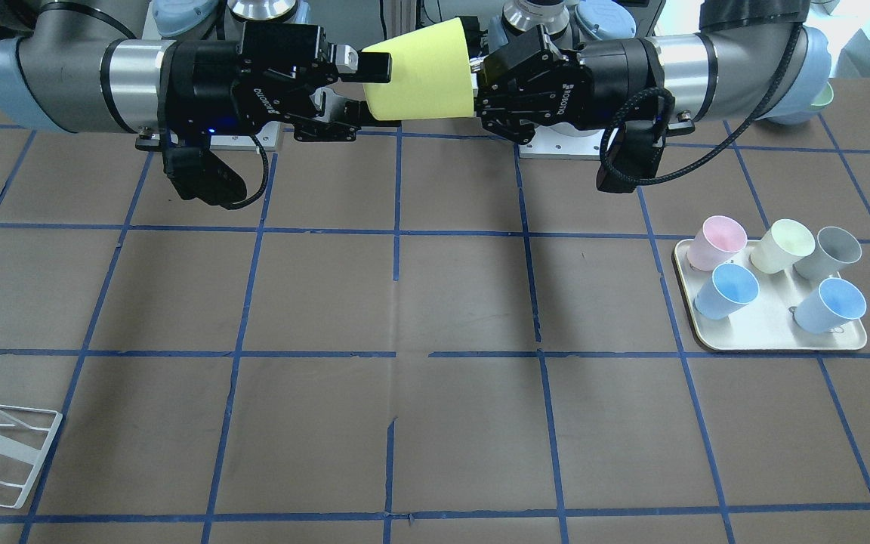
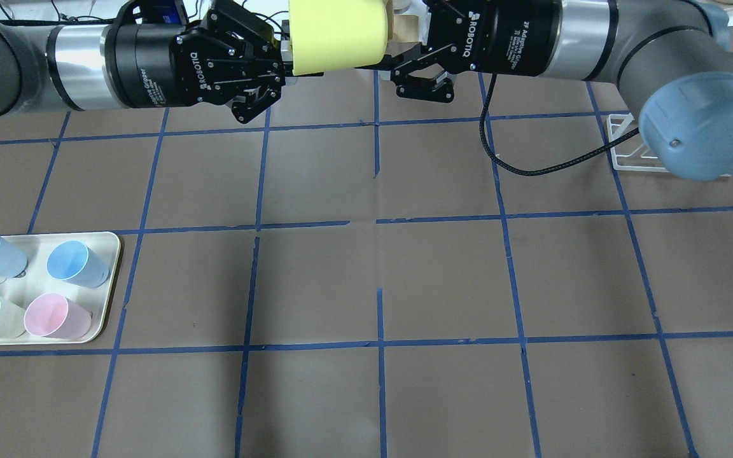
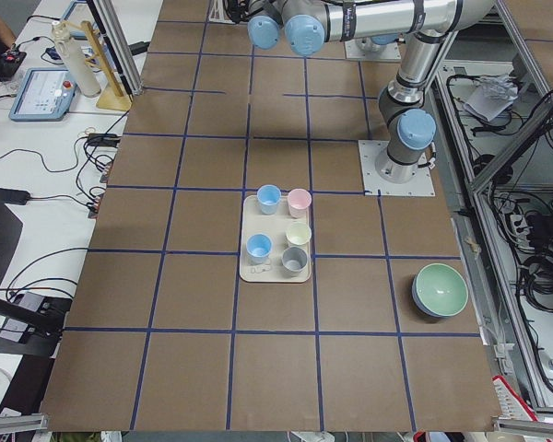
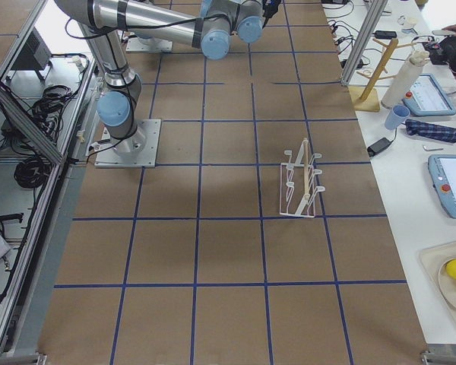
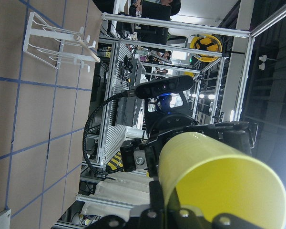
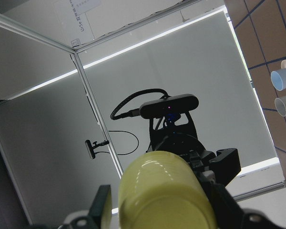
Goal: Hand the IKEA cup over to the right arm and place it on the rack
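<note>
Lying level midair, IKEA cup (image 1: 424, 75), mouth toward left claw (image 1: 482, 85)

Found IKEA cup (image 1: 420, 72), lemon-yellow, held horizontal well above the table (image 1: 435, 302), narrow base toward right arm (image 1: 125, 75). Noted right arm stretched level, right gripper (image 1: 365, 91) spread about the cup's base; contact not determinable. Observed rack (image 4: 300, 182), white wire, upright on the table, well apart from both.
</note>
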Available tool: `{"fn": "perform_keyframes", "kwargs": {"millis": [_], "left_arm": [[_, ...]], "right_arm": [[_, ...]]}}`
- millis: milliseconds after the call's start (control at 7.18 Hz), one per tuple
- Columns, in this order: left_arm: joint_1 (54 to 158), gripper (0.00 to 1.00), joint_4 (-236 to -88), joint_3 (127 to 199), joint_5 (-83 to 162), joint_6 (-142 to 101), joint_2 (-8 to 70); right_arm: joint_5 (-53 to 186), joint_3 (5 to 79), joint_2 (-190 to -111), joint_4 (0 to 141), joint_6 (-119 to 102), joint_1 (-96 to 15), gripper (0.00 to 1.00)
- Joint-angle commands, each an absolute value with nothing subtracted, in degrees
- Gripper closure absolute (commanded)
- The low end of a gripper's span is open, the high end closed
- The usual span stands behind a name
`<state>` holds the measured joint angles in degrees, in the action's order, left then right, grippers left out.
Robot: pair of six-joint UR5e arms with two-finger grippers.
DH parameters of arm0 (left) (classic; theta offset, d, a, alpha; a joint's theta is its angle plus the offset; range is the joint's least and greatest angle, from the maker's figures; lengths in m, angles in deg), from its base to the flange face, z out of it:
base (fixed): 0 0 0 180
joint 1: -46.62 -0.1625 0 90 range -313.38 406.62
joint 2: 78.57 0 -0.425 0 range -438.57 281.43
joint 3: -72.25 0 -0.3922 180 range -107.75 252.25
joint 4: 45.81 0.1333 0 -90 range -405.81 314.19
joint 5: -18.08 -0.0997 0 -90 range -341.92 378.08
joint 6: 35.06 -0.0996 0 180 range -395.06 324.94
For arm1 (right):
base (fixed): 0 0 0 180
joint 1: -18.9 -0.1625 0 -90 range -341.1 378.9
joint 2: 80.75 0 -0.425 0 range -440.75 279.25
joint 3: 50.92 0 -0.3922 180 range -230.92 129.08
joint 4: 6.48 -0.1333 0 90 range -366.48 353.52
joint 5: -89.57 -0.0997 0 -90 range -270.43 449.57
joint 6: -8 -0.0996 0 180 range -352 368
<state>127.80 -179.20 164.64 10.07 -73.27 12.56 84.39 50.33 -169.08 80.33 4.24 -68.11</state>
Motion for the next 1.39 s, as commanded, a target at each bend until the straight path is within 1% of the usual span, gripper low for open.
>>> {"fn": "perform_keyframes", "kwargs": {"millis": [0, 139, 278, 418, 835, 1114, 1253], "left_arm": [[127.83, 1.00, -179.23, 164.62, 10.00, -73.20, 12.57], [127.83, 1.00, -179.23, 164.71, 9.73, -73.20, 12.57], [127.83, 0.60, -179.23, 164.62, 9.47, -73.20, 12.57], [127.83, 0.01, -179.32, 164.62, 9.56, -72.59, 12.57], [127.56, 0.00, -179.32, 164.10, 9.21, -70.32, 12.66], [126.68, 0.00, -178.88, 161.74, 5.36, -62.51, 12.49], [126.68, 0.00, -178.09, 159.37, 1.16, -58.74, 12.75]], "right_arm": [[84.30, 50.24, -169.08, 80.44, 4.22, -68.12, 0.82], [84.30, 50.15, -169.08, 80.71, 4.31, -68.12, 0.88], [84.30, 50.06, -169.08, 80.80, 4.22, -68.12, 0.91], [84.30, 49.71, -168.99, 80.80, 3.61, -67.68, 0.93], [85.78, 49.27, -168.73, 81.06, 3.25, -66.02, 0.94], [85.80, 49.18, -168.73, 81.06, 0.98, -64.25, 0.94], [85.97, 49.18, -168.73, 81.06, 0.88, -63.12, 0.94]]}}
